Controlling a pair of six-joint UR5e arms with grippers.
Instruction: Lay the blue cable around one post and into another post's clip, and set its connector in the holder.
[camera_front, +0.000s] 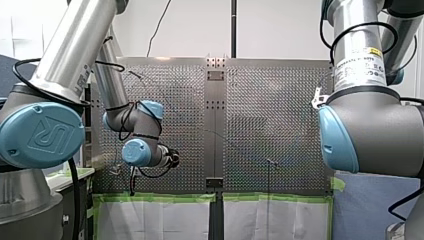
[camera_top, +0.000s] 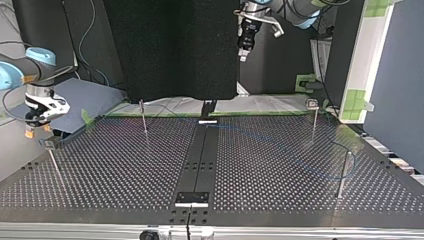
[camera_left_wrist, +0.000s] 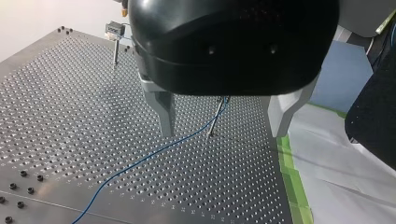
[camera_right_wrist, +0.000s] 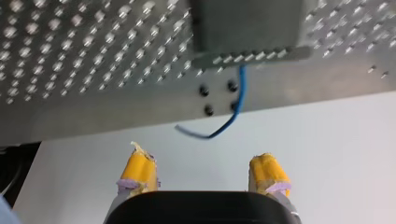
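We see the thin blue cable (camera_left_wrist: 154, 152) lying on the holed metal table (camera_left_wrist: 70, 116), running up to a thin metal post (camera_left_wrist: 215, 119).

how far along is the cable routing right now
Looks done: one end of the blue cable runs under the holder block, and the cable seems to bend around the post at the top view's right. In hand: nothing; my left tool and right tool are both open and empty. Left: I cannot tell whether the cable is clipped or its end fully seated.
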